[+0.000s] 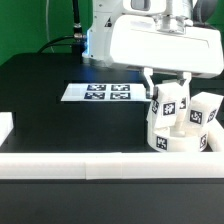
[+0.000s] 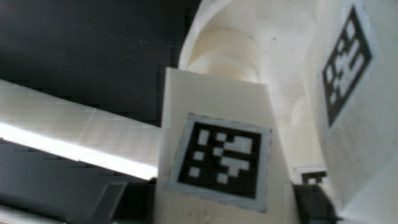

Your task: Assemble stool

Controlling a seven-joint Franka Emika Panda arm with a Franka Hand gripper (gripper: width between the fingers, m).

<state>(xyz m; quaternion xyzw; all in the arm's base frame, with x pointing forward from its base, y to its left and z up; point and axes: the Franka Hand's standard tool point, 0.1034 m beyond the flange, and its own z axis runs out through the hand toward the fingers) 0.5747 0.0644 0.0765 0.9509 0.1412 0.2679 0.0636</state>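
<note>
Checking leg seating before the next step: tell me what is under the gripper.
Under the gripper, a tagged white leg stands upright on the round seat. Its lower end is hidden, so whether it sits in a hole cannot be seen.

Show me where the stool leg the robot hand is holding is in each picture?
Exterior view: the held leg stands upright under the hand, above the seat at the exterior view's right.
Wrist view: the same leg fills the middle, very close up.
Shared landmark: the black-and-white tag on the leg's face shows in both views.
</note>
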